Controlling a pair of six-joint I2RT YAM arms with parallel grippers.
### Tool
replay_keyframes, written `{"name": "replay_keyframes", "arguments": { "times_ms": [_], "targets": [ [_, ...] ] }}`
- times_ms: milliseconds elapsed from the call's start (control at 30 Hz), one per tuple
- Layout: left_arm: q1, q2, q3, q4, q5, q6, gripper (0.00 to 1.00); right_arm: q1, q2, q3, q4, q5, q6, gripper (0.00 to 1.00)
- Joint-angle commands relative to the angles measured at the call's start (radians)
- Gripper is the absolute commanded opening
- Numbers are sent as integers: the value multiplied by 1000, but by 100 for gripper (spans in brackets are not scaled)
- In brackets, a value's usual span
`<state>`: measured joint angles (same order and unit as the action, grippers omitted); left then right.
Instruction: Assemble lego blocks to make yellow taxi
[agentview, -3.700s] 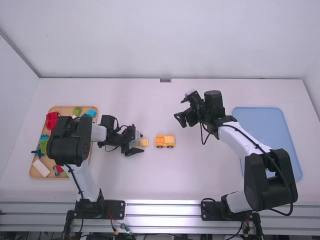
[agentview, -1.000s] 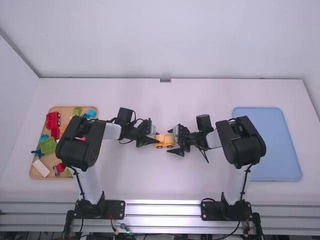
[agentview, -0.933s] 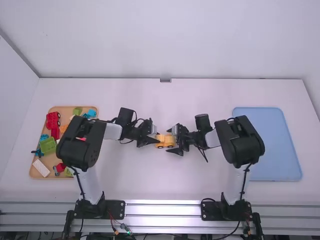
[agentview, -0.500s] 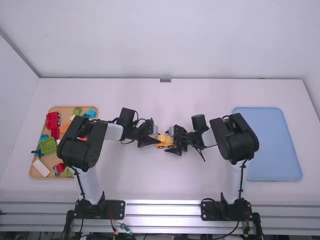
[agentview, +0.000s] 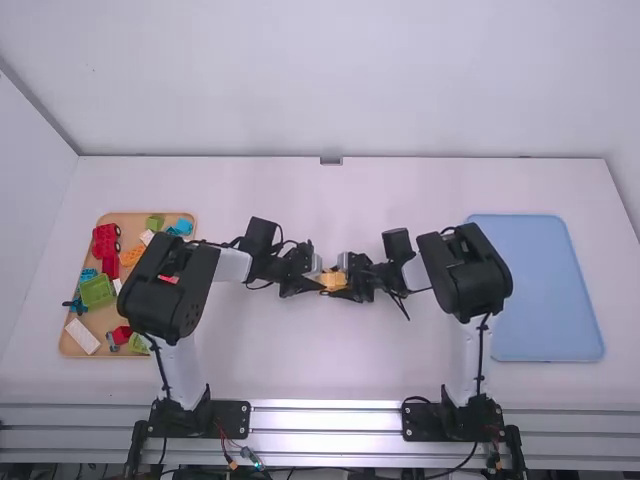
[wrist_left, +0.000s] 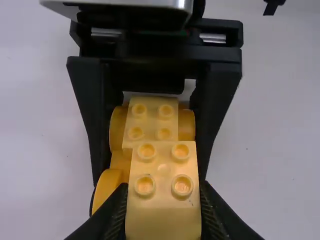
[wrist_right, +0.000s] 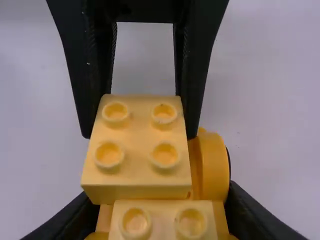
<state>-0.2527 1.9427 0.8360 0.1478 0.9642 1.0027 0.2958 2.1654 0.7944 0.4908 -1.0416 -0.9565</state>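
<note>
Wooden at your far left, the tray (agentview: 110, 355) holds at least three green blocks (agentview: 97, 290) and two white blocks (agentview: 82, 336); part lies hidden under the arm. Near the middle of the white table (agentview: 330, 365), your left gripper (wrist_left: 163, 195) has its jaws clamped on one pale yellow block (wrist_right: 137, 145), four studs up, over the wheeled base (wrist_left: 120, 160). Whether it is seated, you cannot tell. Expect light, stiff plastic, hardly fragile but smooth enough to twist under a skewed squeeze; grip it by opposite flat walls, clear of the studs. You have one base, three of its wheels (wrist_right: 212, 165) visible, and one mounted yellow block (wrist_left: 152, 120), also four-studded. To the right, your right gripper (wrist_right: 161, 195) is closed around the base. Brace that low on its sides, as it may roll or its parts pop loose. At far right, you have one blue tray (agentview: 545, 300).
</note>
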Motion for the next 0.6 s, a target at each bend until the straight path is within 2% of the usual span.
{"name": "replay_keyframes", "arguments": {
  "times_ms": [0,100,433,567],
  "targets": [
    [-2,-18,7,0,-13,10,6,-1,20,11,-3,-10,17,46],
    [-2,-18,7,8,-41,11,5,0,20,10,-5,-11,13,43],
    [-11,-18,7,32,-41,43,5,14,20,-4,3,-5,9,42],
    [-10,-18,6,24,-47,41,9,5,20,-3,3,-9,10,42]
  ]
}}
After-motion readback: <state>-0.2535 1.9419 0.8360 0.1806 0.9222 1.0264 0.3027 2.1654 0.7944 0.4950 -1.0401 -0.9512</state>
